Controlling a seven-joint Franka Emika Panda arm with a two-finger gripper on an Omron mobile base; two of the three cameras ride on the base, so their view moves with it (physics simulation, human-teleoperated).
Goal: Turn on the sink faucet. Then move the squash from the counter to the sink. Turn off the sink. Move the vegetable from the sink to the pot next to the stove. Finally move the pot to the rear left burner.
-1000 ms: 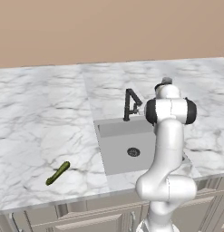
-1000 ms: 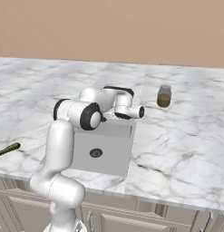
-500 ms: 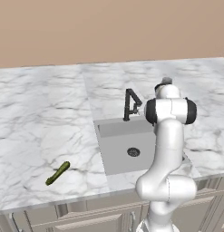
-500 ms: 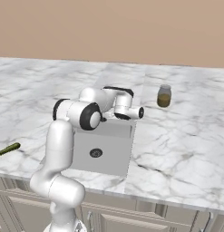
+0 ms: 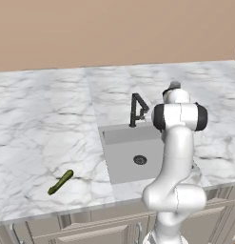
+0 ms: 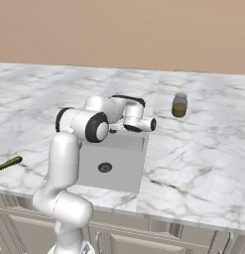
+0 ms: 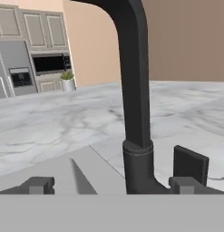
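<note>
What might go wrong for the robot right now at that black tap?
The open gripper sits very close to the sink faucet, so its fingers may bump the post instead of working the small handle beside it. The squash lies near the counter front edge and might roll off if nudged.

Arm (image 6: 89, 124) over sink (image 6: 114, 161); jar (image 6: 179, 105) behind (squash (image 6: 7, 164) far left).
</note>
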